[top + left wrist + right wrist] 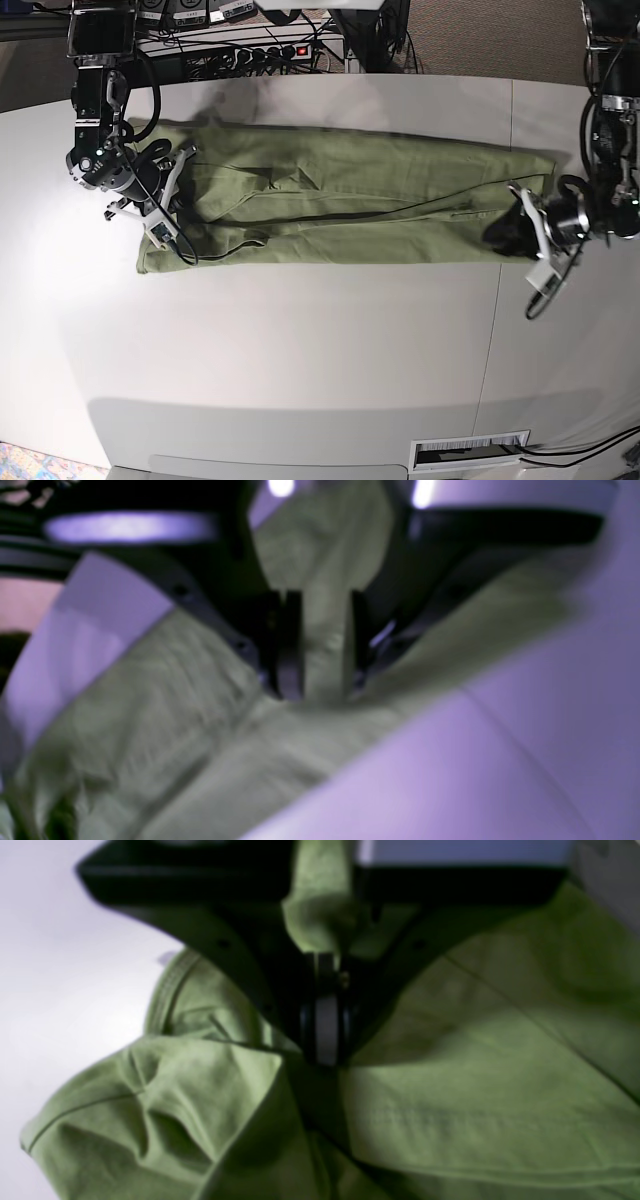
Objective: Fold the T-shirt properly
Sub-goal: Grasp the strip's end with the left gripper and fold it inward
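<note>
Plain olive-green cotton T-shirt lying as long narrow band across pale counter; sleeves apparently folded in; left tool opening above one end and right tool clamped on the other; crosswise folds probably remaining.

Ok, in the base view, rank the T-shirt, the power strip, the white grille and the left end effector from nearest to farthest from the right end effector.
1. T-shirt: gripped by the right end effector, view's left.
2. Power strip: beyond the table, top.
3. Left end effector, view's right, and white grille, bottom edge: too close to call.
</note>
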Controlling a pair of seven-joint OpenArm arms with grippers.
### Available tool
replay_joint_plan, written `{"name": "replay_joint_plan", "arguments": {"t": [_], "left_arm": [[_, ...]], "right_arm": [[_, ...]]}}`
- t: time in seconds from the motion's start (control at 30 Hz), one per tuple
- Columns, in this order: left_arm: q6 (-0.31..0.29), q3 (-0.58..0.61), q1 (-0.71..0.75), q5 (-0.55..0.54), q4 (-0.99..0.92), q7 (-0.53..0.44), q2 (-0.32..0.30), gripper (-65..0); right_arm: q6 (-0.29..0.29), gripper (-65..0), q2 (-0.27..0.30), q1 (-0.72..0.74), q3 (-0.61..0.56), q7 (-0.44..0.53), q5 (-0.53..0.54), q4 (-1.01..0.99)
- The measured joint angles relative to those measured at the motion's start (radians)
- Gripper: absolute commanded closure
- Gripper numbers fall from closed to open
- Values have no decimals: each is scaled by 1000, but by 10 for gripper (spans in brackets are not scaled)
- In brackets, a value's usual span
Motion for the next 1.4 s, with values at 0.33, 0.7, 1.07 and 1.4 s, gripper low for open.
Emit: {"name": "replay_joint_plan", "arguments": {"t": [0.33,0.7,1.07,1.4], "left_arm": [[178,-135,7,57,-182,-1,-28,-279],[183,-135,27,-21,-300,46,-27,-288],[172,-140,80,-99,-341,32,32,-288],[90,-139,81,-177,-342,105,77,0]], "right_arm": [[0,0,0,3,0,6,-37,0],[-1,0,0,3,0,6,-38,0],[-1,0,0,3,0,6,-41,0],[-4,0,0,3,0,6,-42,0]]}}
